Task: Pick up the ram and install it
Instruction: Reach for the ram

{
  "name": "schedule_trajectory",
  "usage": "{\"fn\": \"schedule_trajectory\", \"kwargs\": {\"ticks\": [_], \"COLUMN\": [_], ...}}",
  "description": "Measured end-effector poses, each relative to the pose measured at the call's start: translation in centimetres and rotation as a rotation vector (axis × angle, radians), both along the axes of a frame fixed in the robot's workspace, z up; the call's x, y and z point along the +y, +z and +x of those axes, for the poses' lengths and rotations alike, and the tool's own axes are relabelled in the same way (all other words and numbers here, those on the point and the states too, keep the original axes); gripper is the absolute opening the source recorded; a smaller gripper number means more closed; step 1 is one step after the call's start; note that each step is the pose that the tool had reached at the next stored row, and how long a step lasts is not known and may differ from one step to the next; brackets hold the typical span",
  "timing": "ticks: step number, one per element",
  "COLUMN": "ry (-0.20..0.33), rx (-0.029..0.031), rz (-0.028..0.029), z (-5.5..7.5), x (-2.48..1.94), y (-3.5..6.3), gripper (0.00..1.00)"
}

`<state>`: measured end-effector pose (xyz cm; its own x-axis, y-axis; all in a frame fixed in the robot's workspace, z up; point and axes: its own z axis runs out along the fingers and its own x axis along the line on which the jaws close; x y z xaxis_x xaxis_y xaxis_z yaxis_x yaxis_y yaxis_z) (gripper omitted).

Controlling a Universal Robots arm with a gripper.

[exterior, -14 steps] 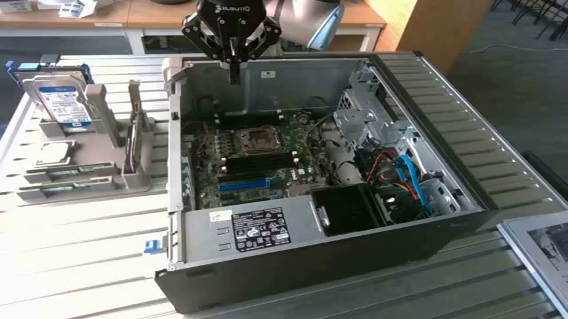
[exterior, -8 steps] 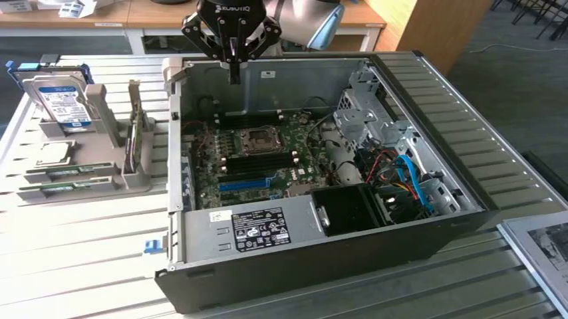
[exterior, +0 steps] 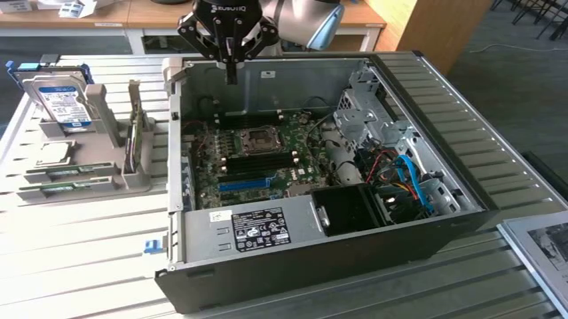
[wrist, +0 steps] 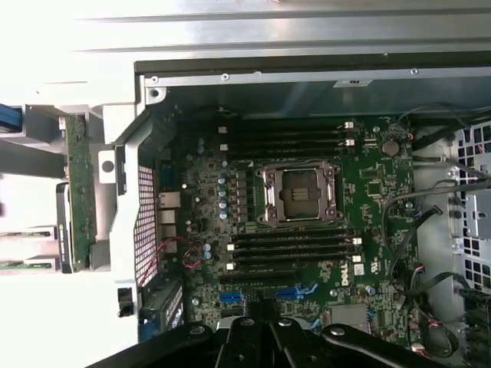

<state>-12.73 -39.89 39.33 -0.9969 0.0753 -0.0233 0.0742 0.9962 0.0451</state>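
Closed jaws, ram (wrist: 77, 192) well apart

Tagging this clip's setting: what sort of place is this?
Probably a robotics lab workbench: an open desktop PC case on a slatted metal table, a grey parts rack holding a hard drive.

The black two-fingered gripper (exterior: 231, 78), pinched closed and empty, hangs at the far end of the open black metal computer case (exterior: 310, 262) (green motherboard (exterior: 297, 174) inside). A thin green ram stick (exterior: 69, 173) lies in the grey plastic rack (exterior: 105, 116).
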Motion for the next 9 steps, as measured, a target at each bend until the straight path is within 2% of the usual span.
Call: {"fn": "schedule_trajectory", "kwargs": {"ticks": [9], "ry": [0.0], "rx": [0.0001], "rz": [-0.0001], "z": [-0.75], "x": [0.0], "y": [0.01], "gripper": [0.1]}}
